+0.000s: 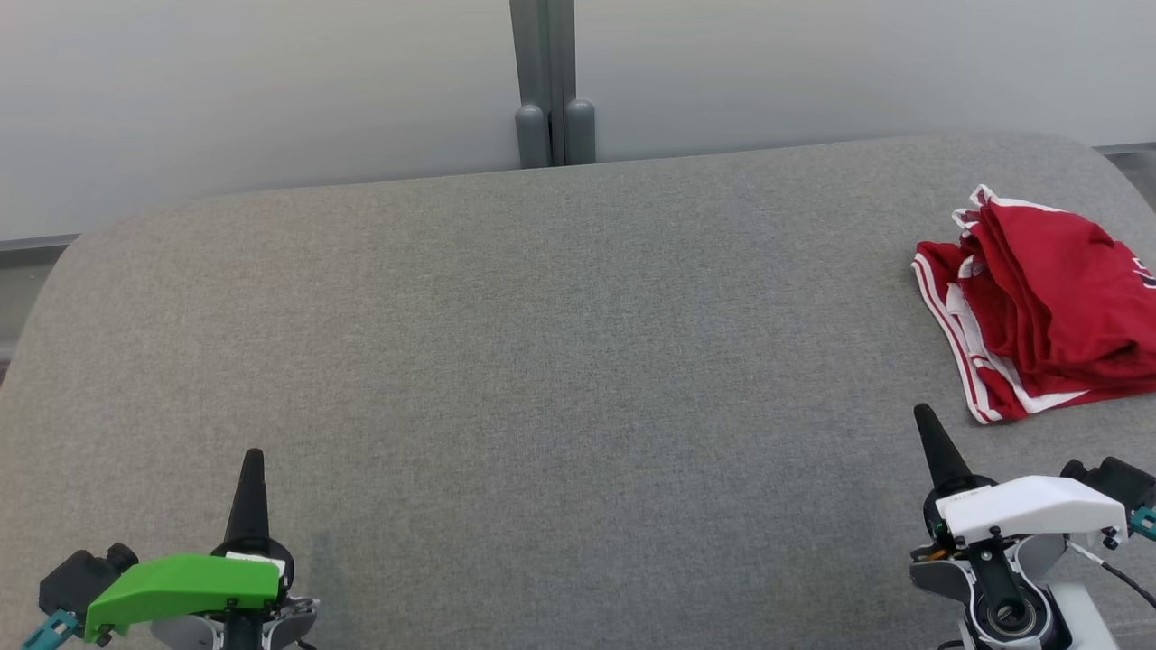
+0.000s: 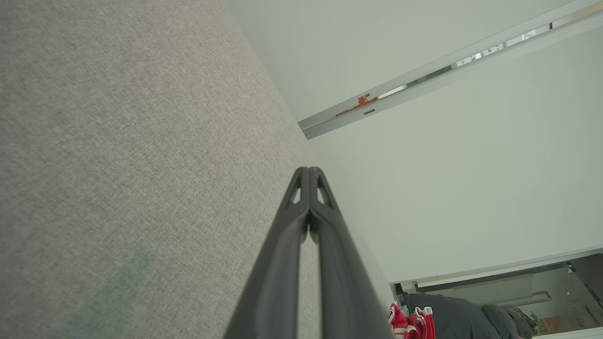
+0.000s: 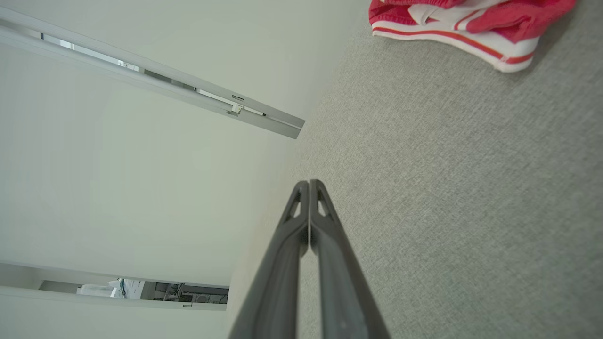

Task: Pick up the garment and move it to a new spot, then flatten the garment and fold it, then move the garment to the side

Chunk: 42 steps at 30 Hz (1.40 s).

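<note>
The garment is red with white stripes along its hems. It lies in a folded bundle at the far right of the grey fabric surface, partly cut off by the head view's edge. A strip of it shows at the top of the right wrist view, and a small red patch of it at the bottom of the left wrist view. My left gripper is at the lower left, shut and empty, its fingers pressed together. My right gripper is at the lower right, just below the garment, also shut and empty.
A pale wall with a grey vertical post stands behind the surface's far edge. The surface's rounded corners fall away at the left and right. A dark seated shape shows far off in the left wrist view.
</note>
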Motion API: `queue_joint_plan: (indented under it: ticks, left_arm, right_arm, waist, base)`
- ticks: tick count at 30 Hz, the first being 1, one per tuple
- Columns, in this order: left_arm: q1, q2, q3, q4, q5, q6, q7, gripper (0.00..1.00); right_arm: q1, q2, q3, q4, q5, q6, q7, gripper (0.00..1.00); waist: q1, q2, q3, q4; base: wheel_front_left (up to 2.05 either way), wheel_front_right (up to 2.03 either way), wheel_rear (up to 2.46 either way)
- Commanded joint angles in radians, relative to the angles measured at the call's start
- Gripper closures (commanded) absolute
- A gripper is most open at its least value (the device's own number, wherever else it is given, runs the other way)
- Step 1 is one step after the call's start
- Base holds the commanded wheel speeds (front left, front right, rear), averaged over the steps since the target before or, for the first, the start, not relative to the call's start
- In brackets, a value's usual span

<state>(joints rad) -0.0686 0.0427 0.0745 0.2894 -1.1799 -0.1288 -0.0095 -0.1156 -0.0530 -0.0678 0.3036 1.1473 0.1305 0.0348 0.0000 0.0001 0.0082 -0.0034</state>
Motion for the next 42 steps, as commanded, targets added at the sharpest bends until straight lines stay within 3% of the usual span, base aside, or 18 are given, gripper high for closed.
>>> queue_joint_plan:
  ticks: [1, 42]
  left_arm:
    - [-0.027, 0.007, 0.007, -0.015, -0.025, -0.002, 0.009, 1.00]
    - [-0.043, 0.010, 0.034, -0.040, -0.342, -0.003, 0.099, 1.00]
  right_arm:
    - [-0.001, -0.002, -0.005, -0.015, 0.029, 0.001, 0.006, 1.00]
    - [0.008, 0.002, -0.038, -0.051, 0.367, 0.000, 0.064, 1.00]
  waist:
    - [0.0000, -0.0001, 0.000, 0.000]
    - [0.0000, -0.0001, -0.004, 0.002]
  base:
    - [0.00, 0.00, 0.00]
    - [0.00, 0.00, 0.00]
